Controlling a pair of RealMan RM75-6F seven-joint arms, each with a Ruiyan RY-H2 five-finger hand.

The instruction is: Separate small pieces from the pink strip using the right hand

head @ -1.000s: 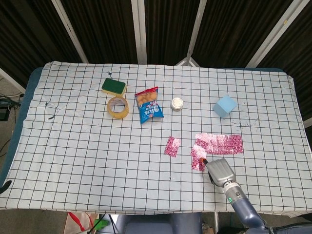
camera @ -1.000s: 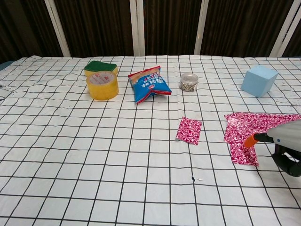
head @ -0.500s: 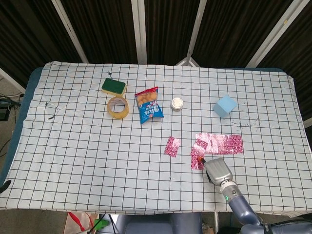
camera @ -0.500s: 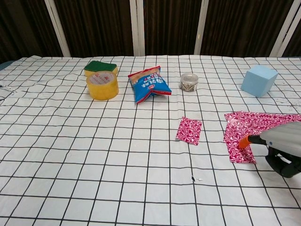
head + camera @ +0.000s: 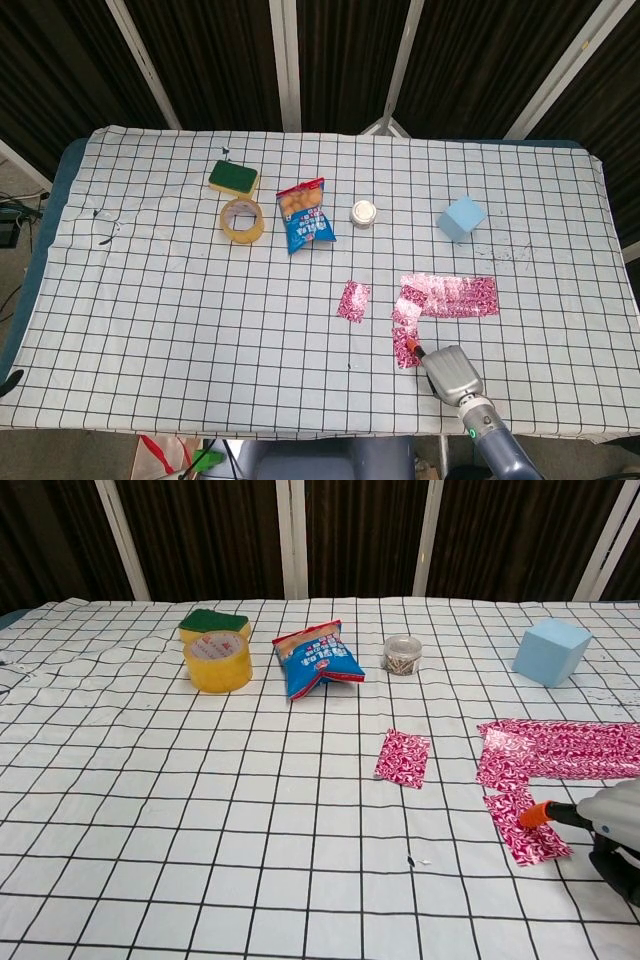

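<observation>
The pink patterned strip [image 5: 450, 295] [image 5: 565, 748] lies flat on the checked cloth at the right. Just in front of its left end lies a small pink piece [image 5: 405, 347] [image 5: 527, 830], apart from the strip. My right hand [image 5: 455, 372] [image 5: 612, 825] comes in from the near right edge, and its orange fingertip [image 5: 535, 815] touches that piece's right side. The rest of its fingers are hidden. Another small pink piece [image 5: 353, 299] [image 5: 402, 757] lies alone further left. Only a dark fingertip of my left hand shows, at the head view's left edge.
A blue block [image 5: 461, 217] [image 5: 551, 650] stands behind the strip. A small jar [image 5: 363, 212], a blue snack bag [image 5: 305, 215], a yellow tape roll [image 5: 242, 219] and a green-and-yellow sponge [image 5: 233, 178] sit across the middle and left back.
My right hand has drawn back toward the near edge, dragging the small piece with it. That piece now lies apart from the strip's left end, and the strip still lies flat.
</observation>
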